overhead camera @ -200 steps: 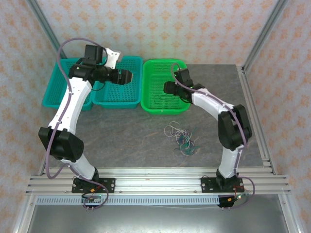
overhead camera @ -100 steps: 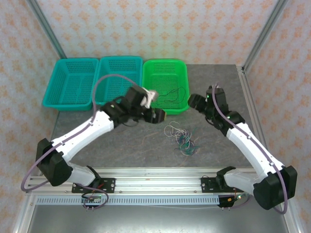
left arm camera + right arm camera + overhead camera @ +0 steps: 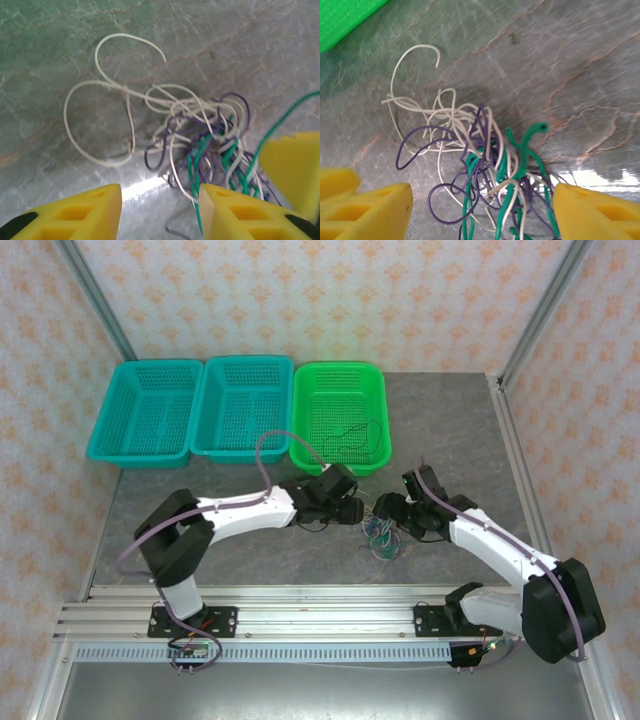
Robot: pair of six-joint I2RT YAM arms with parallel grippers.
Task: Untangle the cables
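One thin dark cable (image 3: 352,430) already lies on its own inside the bright green plastic mesh basket (image 3: 338,464) at the back of the grey marbled worktop (image 3: 450,420), so a first strand looks sorted. Two teal plastic mesh baskets (image 3: 140,456) stand in a row beside it.

And the rest? A knotted heap of thin cables (image 3: 380,536) sits on the worktop in front of the green basket, right between the two arms. Up close, the cream-white cable (image 3: 80,145) throws wide loops out to one side, partly free of the pile. The purple cable (image 3: 415,136) and the green-teal cable (image 3: 522,150) are wound tightly through each other and through the white one at the core.

The left gripper (image 3: 159,197) is down low at the edge of the heap. Its yellow fingers (image 3: 75,215) are spread with nothing pinched between them, and green and white strands run close along one finger. The right gripper (image 3: 482,200) faces the heap from the other side, fingers wide apart and straddling the thick of the knot, gripping nothing.

Judged from this, the job is somewhere between early and halfway. One cable is out, three colours are left to pull apart, and each probably has to go into a basket. The white one looks the easiest to free first.
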